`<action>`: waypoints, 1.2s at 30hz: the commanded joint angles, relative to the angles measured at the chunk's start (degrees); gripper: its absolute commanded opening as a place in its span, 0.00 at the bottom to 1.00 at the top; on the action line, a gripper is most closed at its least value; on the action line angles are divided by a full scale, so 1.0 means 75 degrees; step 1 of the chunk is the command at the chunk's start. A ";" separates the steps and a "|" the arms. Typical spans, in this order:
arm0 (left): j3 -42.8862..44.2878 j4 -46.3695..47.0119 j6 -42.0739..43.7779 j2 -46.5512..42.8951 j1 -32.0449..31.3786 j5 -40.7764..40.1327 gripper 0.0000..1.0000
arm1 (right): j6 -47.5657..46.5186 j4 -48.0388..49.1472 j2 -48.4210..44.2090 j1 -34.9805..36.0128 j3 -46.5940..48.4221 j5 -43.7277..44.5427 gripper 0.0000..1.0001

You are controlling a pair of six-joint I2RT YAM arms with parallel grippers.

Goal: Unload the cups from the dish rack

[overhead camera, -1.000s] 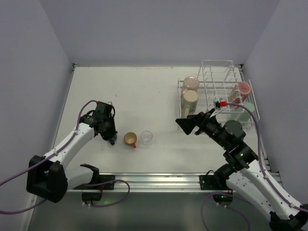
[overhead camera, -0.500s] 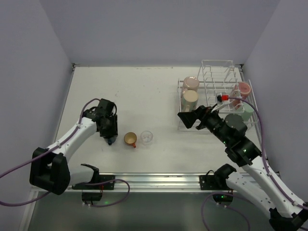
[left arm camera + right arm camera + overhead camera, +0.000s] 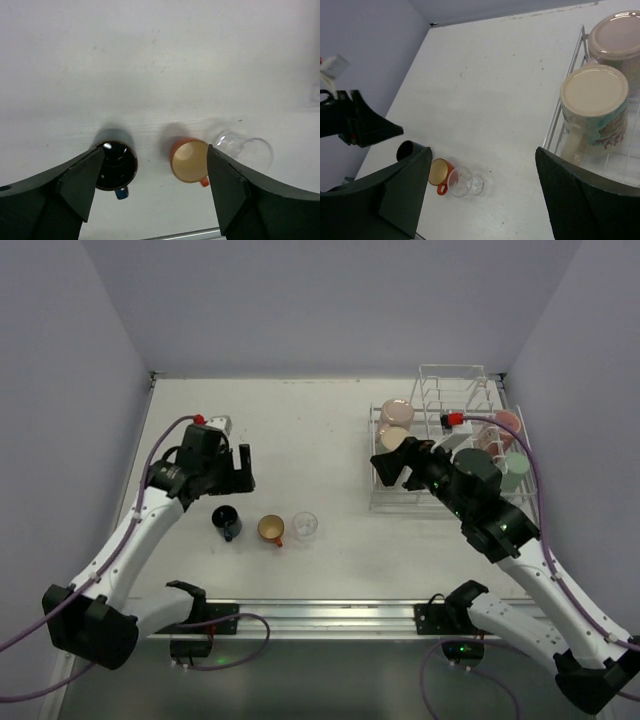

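Three cups stand in a row on the table: a dark blue mug [image 3: 226, 521] [image 3: 116, 166], an orange cup [image 3: 270, 529] [image 3: 189, 160] and a clear glass [image 3: 305, 525] [image 3: 245, 150]. My left gripper [image 3: 234, 468] [image 3: 155, 186] hangs open above them, holding nothing. The white wire dish rack [image 3: 452, 390] [image 3: 561, 111] holds two beige mugs [image 3: 397, 412] [image 3: 595, 107] upside down, a pink cup [image 3: 507, 423] and a green tumbler [image 3: 516, 466]. My right gripper [image 3: 398, 466] [image 3: 482, 192] is open and empty at the rack's left edge, next to the nearer beige mug.
Grey walls close in the table on three sides. A metal rail [image 3: 320, 612] runs along the near edge between the arm bases. The rack's tall upright dividers [image 3: 455, 405] rise behind the mugs.
My left gripper has opened, let go of the dark blue mug and lifted back from it. My right arm has swung toward the rack's beige mugs.
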 commanded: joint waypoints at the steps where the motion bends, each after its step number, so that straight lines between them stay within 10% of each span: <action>1: 0.0684 0.0786 0.0599 -0.0972 0.0027 0.1331 0.91 | -0.0220 -0.0219 0.0545 0.0113 0.0659 0.0334 0.86; 15: -0.1494 0.4280 0.0740 -0.4349 -0.0628 0.3058 1.00 | 0.0201 -0.1739 0.4200 0.1120 0.3552 0.4059 0.99; 26: -0.2539 0.4727 0.0787 -0.4983 -0.2258 0.1945 1.00 | 0.2496 -0.3897 0.5947 0.1133 0.4924 0.6942 0.99; 36: -0.2421 0.4117 0.1092 -0.5299 -0.3570 0.0751 1.00 | 0.4185 -0.5164 0.6464 0.0910 0.5031 0.6921 0.99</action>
